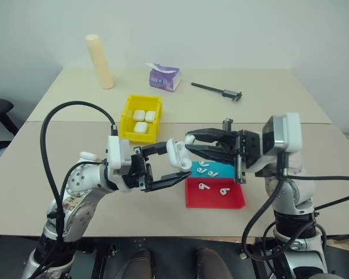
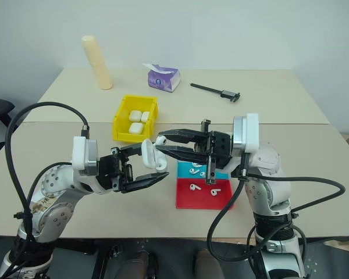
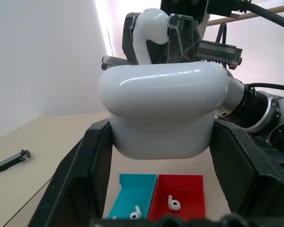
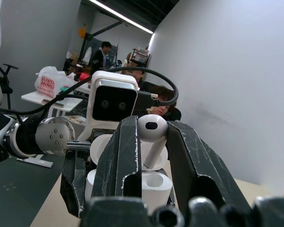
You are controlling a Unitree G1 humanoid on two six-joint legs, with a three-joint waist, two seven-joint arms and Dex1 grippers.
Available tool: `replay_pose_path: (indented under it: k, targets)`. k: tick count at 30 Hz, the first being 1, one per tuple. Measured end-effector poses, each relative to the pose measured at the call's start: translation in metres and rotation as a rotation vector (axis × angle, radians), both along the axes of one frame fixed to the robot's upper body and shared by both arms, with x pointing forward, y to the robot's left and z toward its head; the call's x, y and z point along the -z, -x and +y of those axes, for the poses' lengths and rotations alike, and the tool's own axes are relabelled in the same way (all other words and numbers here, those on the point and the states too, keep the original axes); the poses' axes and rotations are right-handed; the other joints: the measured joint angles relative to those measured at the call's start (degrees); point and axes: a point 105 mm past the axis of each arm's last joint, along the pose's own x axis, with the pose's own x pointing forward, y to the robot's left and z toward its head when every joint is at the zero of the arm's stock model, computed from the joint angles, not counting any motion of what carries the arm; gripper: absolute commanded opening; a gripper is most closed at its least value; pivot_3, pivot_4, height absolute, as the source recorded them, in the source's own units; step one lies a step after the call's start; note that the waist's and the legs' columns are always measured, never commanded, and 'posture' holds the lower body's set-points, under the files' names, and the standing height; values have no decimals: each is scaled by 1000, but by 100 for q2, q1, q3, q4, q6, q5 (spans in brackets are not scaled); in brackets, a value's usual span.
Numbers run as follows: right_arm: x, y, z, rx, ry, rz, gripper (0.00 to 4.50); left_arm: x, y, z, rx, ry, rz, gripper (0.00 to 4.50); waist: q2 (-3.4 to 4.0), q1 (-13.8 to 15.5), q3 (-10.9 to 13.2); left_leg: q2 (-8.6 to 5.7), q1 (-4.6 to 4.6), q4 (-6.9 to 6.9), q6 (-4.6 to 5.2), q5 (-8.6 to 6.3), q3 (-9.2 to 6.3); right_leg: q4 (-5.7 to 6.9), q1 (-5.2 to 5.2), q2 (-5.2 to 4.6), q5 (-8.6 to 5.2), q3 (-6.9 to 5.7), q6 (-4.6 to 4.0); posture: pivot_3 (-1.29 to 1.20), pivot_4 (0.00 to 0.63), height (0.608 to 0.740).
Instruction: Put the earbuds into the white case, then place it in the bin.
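Note:
My left gripper is shut on the white case, holding it in the air in front of the bin. In the right wrist view the case has its lid open and shows an empty socket. My right gripper is shut on one earbud, whose stem hangs just above that socket. The same earbud sits right over the case in the left wrist view. More earbuds lie in the tray below. The yellow bin stands behind my left gripper with three white cases inside.
A shallow teal-and-red tray lies under and in front of my right gripper. At the back of the table are a purple tissue pack, a beige cylinder and a black caliper. People sit far off.

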Motion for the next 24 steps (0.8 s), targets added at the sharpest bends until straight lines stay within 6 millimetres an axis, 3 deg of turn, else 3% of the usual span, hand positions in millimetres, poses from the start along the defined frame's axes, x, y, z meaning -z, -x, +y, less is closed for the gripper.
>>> replay_pose_path:
  k: [7,24]
  targets:
    - [2,-4,3,9,-1,-16,611,-7,1,-3,35,7,-18,2795,0,3,0,0,-1,0,0,0,2,0,0,0,0,-1,0,0,150,740]
    - [3,-8,6,38,10,-65,611,-5,1,-4,35,14,9,2795,0,3,0,0,-1,0,0,0,8,0,0,-1,0,0,0,0,150,740]
